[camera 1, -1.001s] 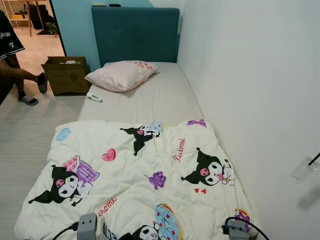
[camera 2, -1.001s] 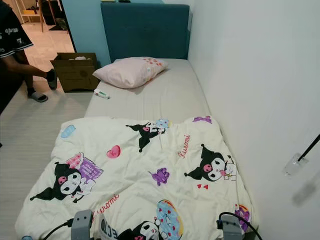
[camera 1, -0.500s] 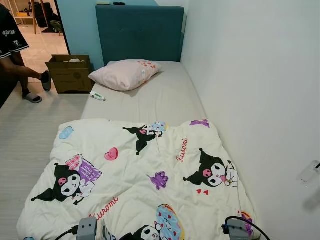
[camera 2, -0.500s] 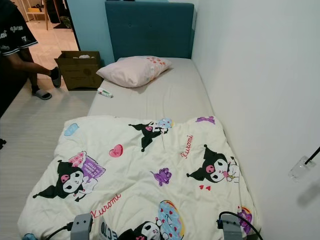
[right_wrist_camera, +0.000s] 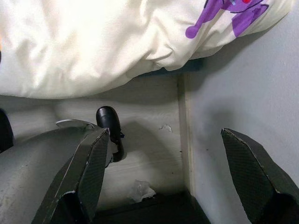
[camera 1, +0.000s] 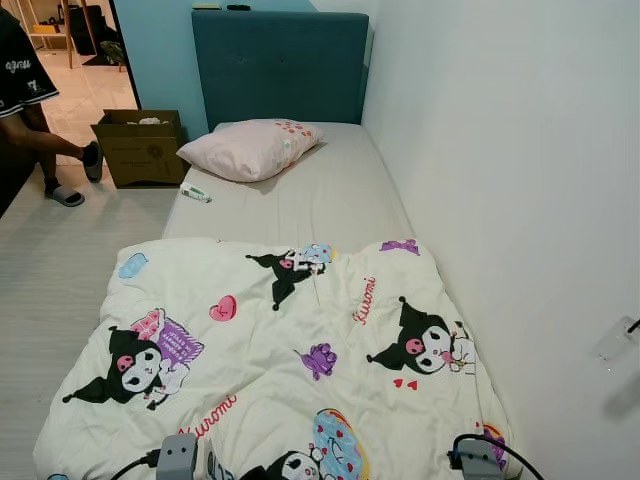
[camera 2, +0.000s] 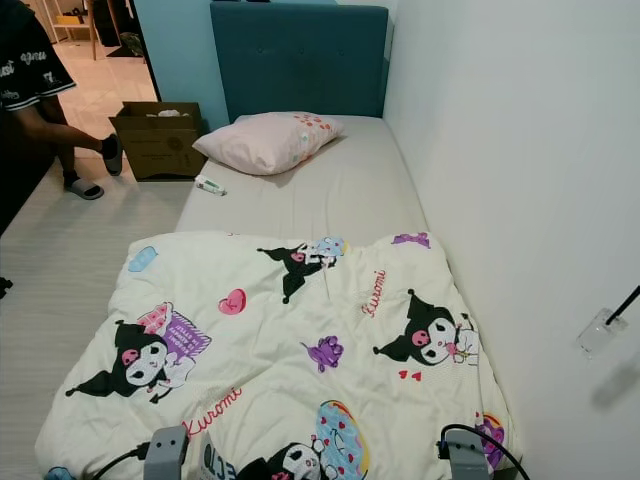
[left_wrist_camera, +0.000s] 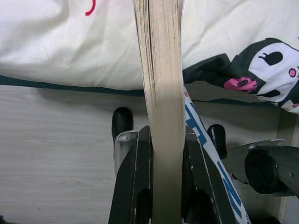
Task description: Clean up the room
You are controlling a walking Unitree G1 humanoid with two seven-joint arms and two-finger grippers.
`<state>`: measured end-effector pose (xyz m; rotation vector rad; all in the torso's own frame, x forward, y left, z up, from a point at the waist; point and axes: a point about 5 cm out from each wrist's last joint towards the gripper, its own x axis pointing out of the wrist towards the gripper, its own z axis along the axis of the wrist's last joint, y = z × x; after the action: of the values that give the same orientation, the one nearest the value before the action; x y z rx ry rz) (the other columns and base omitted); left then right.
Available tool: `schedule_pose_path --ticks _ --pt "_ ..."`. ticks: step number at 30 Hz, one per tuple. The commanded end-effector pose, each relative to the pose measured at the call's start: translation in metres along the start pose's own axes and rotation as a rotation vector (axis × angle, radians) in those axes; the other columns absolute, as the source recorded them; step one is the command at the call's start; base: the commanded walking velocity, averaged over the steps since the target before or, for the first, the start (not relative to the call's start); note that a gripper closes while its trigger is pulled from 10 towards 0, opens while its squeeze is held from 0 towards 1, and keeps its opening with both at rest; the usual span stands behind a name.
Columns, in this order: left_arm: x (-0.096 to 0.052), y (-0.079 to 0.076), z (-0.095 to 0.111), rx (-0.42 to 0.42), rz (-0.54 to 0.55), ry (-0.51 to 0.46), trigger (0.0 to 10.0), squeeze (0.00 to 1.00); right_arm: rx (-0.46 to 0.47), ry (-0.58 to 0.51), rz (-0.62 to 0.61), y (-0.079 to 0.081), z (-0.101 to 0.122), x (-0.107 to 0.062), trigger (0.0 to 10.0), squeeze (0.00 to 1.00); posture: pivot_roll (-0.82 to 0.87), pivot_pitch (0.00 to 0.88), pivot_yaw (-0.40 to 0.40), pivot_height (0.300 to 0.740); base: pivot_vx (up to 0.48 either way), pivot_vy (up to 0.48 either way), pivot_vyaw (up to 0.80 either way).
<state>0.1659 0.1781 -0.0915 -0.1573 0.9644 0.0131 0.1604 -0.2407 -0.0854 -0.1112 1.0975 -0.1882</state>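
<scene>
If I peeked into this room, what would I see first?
A big cartoon blanket covers the near half of the bed, with a pink pillow by the blue headboard. The left tool is clamped on a book, and a cardboard box sits on the floor beside the bed.

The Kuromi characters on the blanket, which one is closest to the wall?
The Kuromi on the blanket's right side, beside the white wall, with a white face. The others sit mid-blanket or near the left edge.
</scene>
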Motion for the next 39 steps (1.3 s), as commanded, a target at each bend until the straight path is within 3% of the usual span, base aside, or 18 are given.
schedule_pose_path --ticks 1,10,16,19,22,26,33,39 --pt "-0.003 -0.001 -0.019 0.03 -0.003 0.085 10.0 0.0 0.004 0.009 -0.007 -0.003 -0.004 0.0 10.0 0.0 -0.02 0.0 -0.041 0.74 0.0 0.0 0.0" --pt "-0.005 0.002 -0.024 0.035 0.001 0.101 10.0 0.0 0.006 0.011 -0.018 -0.012 -0.006 -0.001 10.0 0.0 -0.01 0.0 -0.045 0.74 0.0 0.0 0.0" --pt "-0.005 0.002 -0.025 0.034 0.001 0.102 10.0 0.0 0.003 0.007 -0.014 -0.008 -0.003 -0.001 10.0 0.0 -0.01 0.0 -0.042 0.74 0.0 0.0 0.0" --pt "-0.005 0.002 -0.026 0.034 0.002 0.105 10.0 0.0 -0.002 0.009 -0.006 0.002 -0.004 0.0 10.0 0.0 -0.01 0.0 -0.039 0.74 0.0 0.0 0.0" --pt "-0.004 -0.002 -0.024 0.026 0.0 0.099 10.0 0.0 -0.003 0.002 0.011 0.022 0.001 0.0 10.0 0.0 -0.03 0.0 -0.047 0.74 0.0 0.0 0.0" --pt "-0.003 -0.004 -0.022 0.025 -0.007 0.096 10.0 0.0 -0.001 -0.002 0.014 0.025 0.002 0.0 10.0 0.0 -0.04 0.0 -0.037 0.74 0.0 0.0 0.0" --pt "-0.003 -0.007 -0.022 0.04 -0.022 0.097 10.0 0.0 0.03 -0.016 0.011 0.007 -0.001 0.0 10.0 0.0 -0.05 0.0 -0.031 0.74 0.0 0.0 0.0" --pt "-0.003 -0.005 -0.024 0.041 -0.015 0.103 10.0 0.0 0.033 -0.021 0.0 -0.006 -0.001 -0.001 10.0 0.0 -0.05 0.0 -0.044 0.74 0.0 0.0 0.8"
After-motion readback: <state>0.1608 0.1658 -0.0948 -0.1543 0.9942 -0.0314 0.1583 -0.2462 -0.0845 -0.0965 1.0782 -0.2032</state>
